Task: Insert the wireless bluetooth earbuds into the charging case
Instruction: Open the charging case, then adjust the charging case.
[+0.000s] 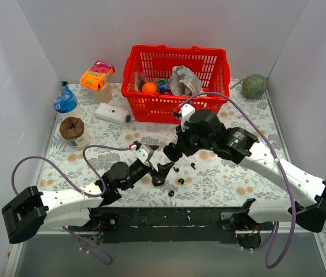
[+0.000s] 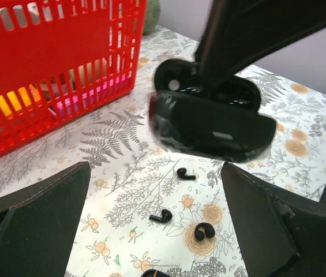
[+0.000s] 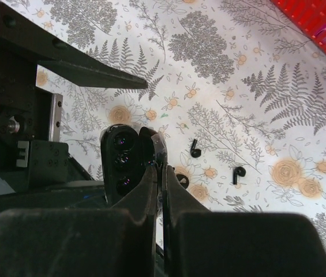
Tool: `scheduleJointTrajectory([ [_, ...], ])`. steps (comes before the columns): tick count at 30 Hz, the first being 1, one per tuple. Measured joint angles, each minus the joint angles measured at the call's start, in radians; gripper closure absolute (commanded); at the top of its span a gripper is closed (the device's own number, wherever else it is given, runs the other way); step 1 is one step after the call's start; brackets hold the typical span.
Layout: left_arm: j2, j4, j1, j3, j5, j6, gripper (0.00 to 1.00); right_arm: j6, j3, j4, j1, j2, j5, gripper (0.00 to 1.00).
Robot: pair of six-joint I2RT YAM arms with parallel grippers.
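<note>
**Right claw grips the open case; earbuds loose on the bench**

The right claw (image 3: 158, 173) is clenched on the case (image 2: 209, 130), its fingers pinched on one thin edge. The case is open and sits about midway along the bench, nearer the near edge than the far one. It looks blurred in the left wrist view, and I cannot tell whether it touches the bench (image 1: 249, 121).

The left claw (image 2: 156, 170) is released, with its fingers spread wide and nothing between them. It faces the case from just beside it.

Four earbuds (image 2: 163, 217) lie scattered on the bench just nearward of the case, apart from one another and from both claws. A red basket (image 1: 163, 107) stands at the far edge.
</note>
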Motion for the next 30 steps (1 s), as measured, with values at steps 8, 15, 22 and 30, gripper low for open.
scheduleJointTrajectory([
  [8,-0.138,-0.143,0.014,0.024,0.026,-0.068,0.02,-0.167,0.029,-0.034,0.019,-0.055,0.062,0.99],
  [15,-0.219,-0.280,0.177,0.125,0.419,-0.224,0.05,-0.352,-0.010,-0.006,0.098,-0.183,0.134,0.99],
  [22,-0.087,-0.417,0.221,0.226,0.707,-0.229,0.15,-0.424,0.026,-0.053,0.113,-0.116,0.144,0.99],
  [30,0.008,-0.469,0.235,0.339,0.803,-0.200,0.17,-0.455,0.060,-0.105,0.176,-0.083,0.224,0.99],
])
